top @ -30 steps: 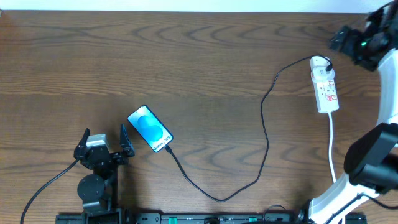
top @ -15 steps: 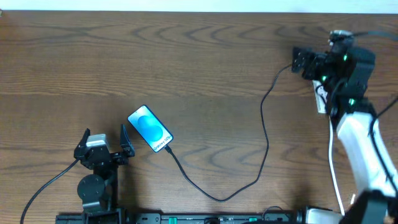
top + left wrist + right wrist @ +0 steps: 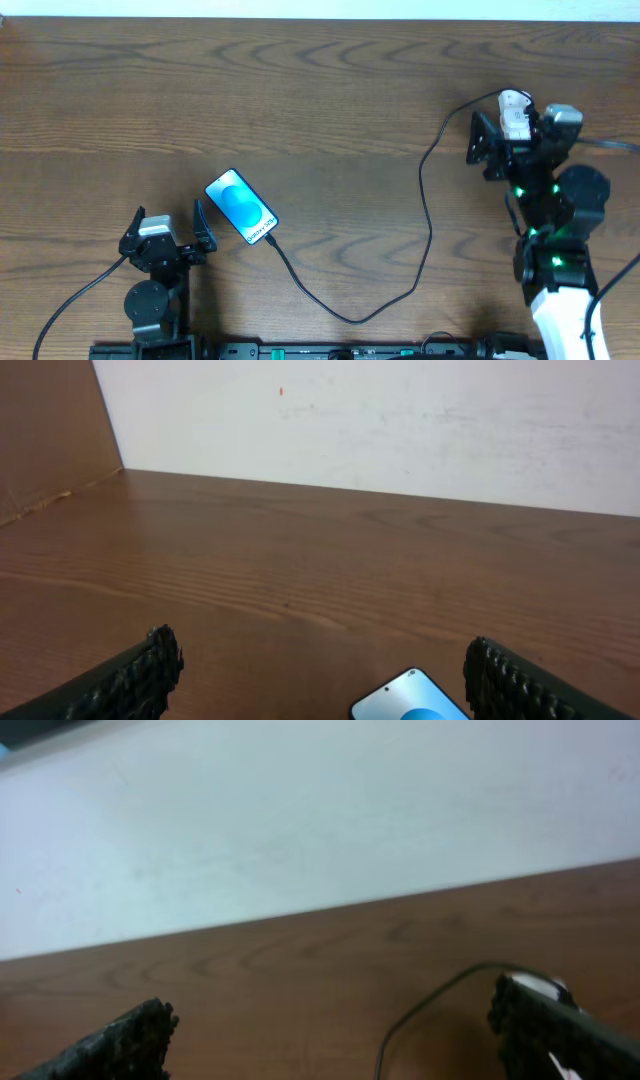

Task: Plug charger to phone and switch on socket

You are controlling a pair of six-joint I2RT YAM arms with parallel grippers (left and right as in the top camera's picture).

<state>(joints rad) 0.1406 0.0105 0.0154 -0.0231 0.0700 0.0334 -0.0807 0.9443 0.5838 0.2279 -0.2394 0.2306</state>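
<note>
The phone [image 3: 240,207], its blue screen up, lies at the table's left centre; its top end shows in the left wrist view [image 3: 410,700]. The thin black charger [image 3: 430,215] runs from the phone's lower end, loops to the right and goes up to the socket. Its tip touches the phone's edge. Only the top end of the white socket [image 3: 515,101] shows; the right arm covers the rest. My right gripper [image 3: 505,135] is open and hovers over the socket. In the right wrist view [image 3: 330,1010] the cable [image 3: 430,1005] and the socket's end [image 3: 535,985] lie beside the right finger. My left gripper [image 3: 168,232] is open and empty, just left of the phone.
A white wall [image 3: 400,420] stands behind the table's far edge. The arms' black base rail [image 3: 320,350] runs along the near edge. The right arm's white and black links [image 3: 560,260] lie over the table's right side.
The right arm has swung in from the far right edge and now sits over the socket, hiding most of it. The left arm, phone and cable have not moved.
</note>
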